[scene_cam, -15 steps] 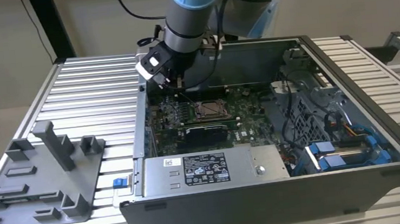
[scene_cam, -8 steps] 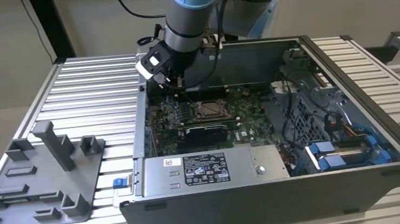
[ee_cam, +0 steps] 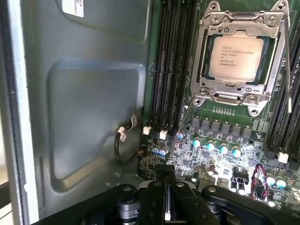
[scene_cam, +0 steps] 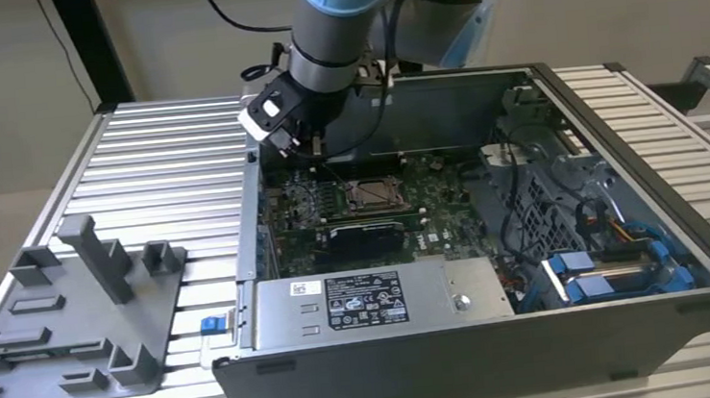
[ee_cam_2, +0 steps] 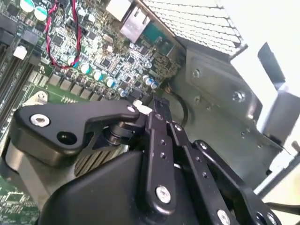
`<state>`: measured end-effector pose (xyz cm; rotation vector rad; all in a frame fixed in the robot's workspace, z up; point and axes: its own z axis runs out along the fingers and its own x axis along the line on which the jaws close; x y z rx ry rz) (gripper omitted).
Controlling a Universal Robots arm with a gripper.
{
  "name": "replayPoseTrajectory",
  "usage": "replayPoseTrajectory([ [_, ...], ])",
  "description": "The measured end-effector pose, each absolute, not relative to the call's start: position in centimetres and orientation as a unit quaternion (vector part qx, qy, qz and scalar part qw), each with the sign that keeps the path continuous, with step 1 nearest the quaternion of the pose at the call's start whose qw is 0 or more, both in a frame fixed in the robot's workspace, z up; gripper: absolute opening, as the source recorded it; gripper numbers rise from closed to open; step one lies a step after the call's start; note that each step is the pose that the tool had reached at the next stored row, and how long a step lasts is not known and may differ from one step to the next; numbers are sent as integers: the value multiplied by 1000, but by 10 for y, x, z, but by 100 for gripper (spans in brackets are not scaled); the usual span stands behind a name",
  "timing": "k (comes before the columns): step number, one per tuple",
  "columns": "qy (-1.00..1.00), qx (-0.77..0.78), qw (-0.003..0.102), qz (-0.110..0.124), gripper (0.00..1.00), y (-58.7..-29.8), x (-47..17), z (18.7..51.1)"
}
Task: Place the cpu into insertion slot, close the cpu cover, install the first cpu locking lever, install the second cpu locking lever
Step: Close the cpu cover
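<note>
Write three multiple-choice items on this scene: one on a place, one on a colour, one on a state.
1. Where is the hand?
A. Over the grey tray
B. Inside the case, above the circuit board
C. Outside the case, on the table

2. What colour is the circuit board?
A. Green
B. Red
C. White

3. How is the cpu cover?
A. Standing open
B. Lying flat around the cpu
C. Lifted out of the case

Answers: 1 B, the first wrist view shows the case wall and the board just beyond it. 2 A, green shows between the components. 3 B, the frame lies flat around the chip's edges.
</note>
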<state>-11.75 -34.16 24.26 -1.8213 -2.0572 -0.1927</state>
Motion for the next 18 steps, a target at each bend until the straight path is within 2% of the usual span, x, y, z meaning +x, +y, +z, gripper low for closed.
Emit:
replayPoseTrajectory([
  [6, -733, -648, 194, -74, 0, -342, -118, 234],
  [12, -732, -645, 202, -86, 0, -342, -116, 233],
  [18, -732, -645, 203, -87, 0, -342, -113, 233],
])
